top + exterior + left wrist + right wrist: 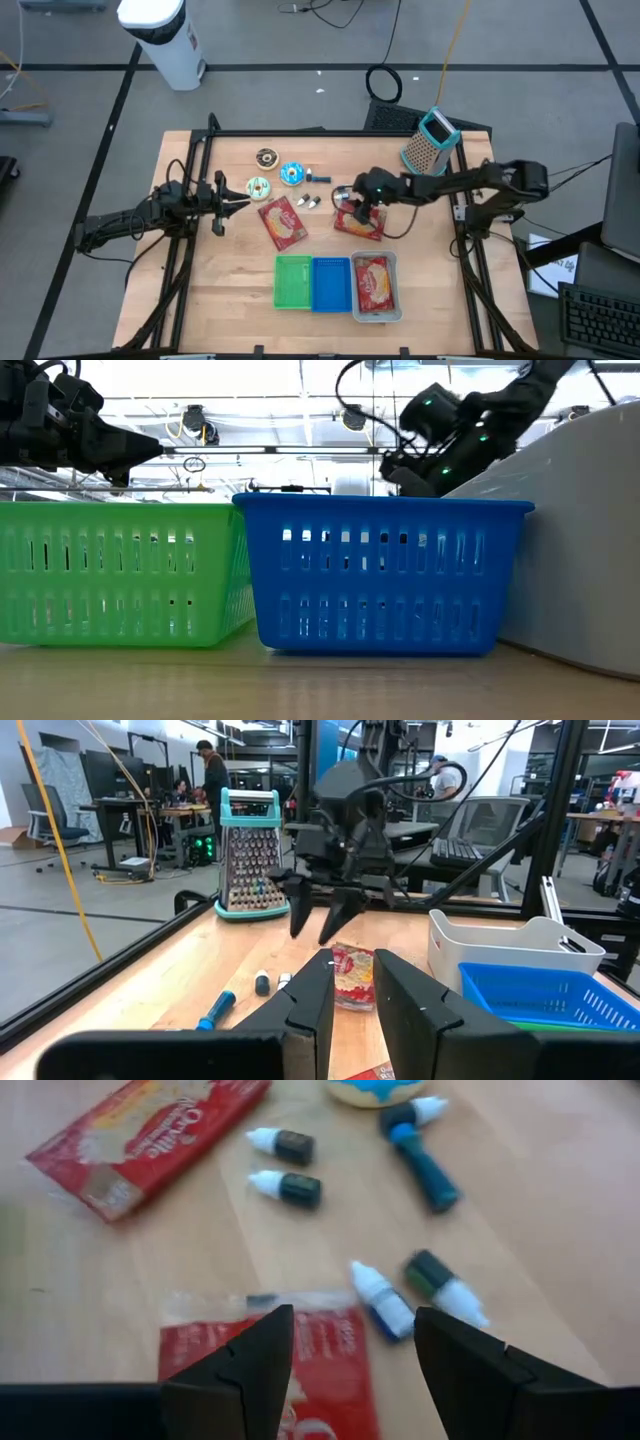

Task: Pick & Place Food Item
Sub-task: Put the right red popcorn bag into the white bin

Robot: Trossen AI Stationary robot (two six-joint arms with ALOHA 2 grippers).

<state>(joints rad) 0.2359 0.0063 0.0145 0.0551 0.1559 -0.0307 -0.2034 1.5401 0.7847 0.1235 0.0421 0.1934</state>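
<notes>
Wooden tabletop [230,290] in the overhead view, open workshop beyond it, and the action sits mid-table. Right gripper [352,207] hangs directly above a red food packet [360,222], fingers [240,1370] about half open with nothing between them; its wrist camera looks straight down onto the packet's top edge, small dropper bottles [385,1302] lying just beside it. Left gripper [238,201] waits near the table's left side, jaws nearly together and empty, aimed across at its partner. A second packet [283,222] lies flat between the two arms, and a third already rests in the grey bin [352,300] next to the blue basket [331,283] and green basket [293,282].

That packet looks light, thin and crinkly (probably slick film), so it should flex rather than stay stiff. Best bet, to my eye, is pinching across a short edge or the seam, clear of the bottles, because a flat grab on the middle may just slide off.
</notes>
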